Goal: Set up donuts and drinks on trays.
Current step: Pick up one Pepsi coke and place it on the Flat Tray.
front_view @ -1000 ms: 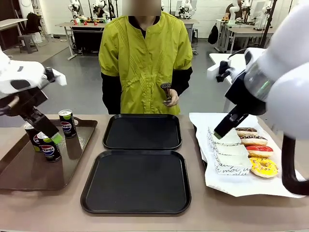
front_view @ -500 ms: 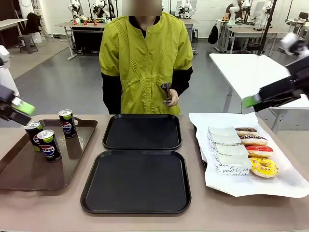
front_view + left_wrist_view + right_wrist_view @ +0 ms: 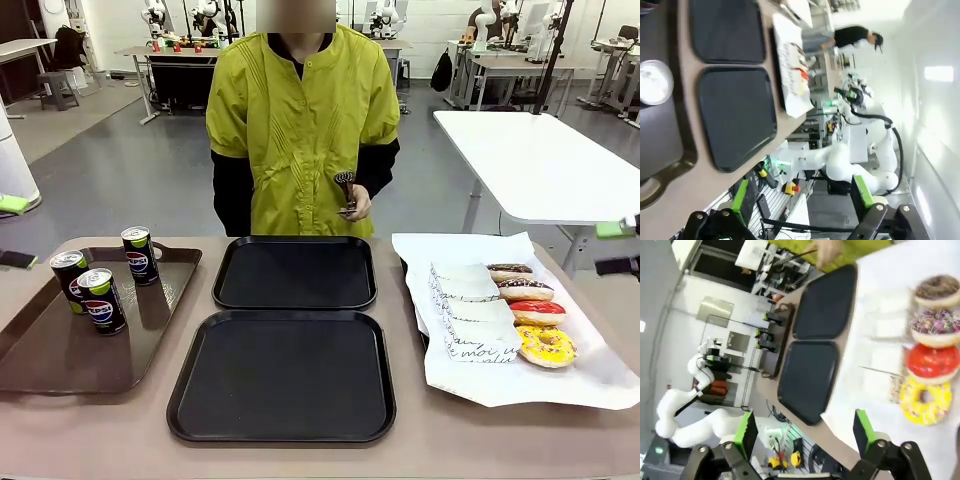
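Two black trays lie mid-table, the far one [image 3: 295, 272] and the near one [image 3: 282, 375], both bare. Three Pepsi cans [image 3: 103, 300] stand on a brown tray [image 3: 60, 345] at the left. Several donuts [image 3: 537, 312] sit in a row on white paper [image 3: 500, 380] at the right, beside white paper trays [image 3: 470, 310]. My left gripper [image 3: 12, 232] is open at the left picture edge, above and apart from the cans. My right gripper [image 3: 615, 248] is open at the right edge, beyond the donuts. The left wrist view shows its open gripper [image 3: 801, 197] and both black trays [image 3: 737, 112]; the right wrist view shows its open gripper [image 3: 804, 432] and the donuts [image 3: 932, 362].
A person in a yellow-green jacket stands at the far side, one hand [image 3: 352, 205] holding a small tool. A white table [image 3: 530, 160] stands behind at the right. The can tops [image 3: 654, 82] show at the left of the left wrist view.
Both arms have pulled back outward: the left from over the cans, the right from over the paper trays. Just their fingertips remain at the picture edges. Cans and donuts have not moved.
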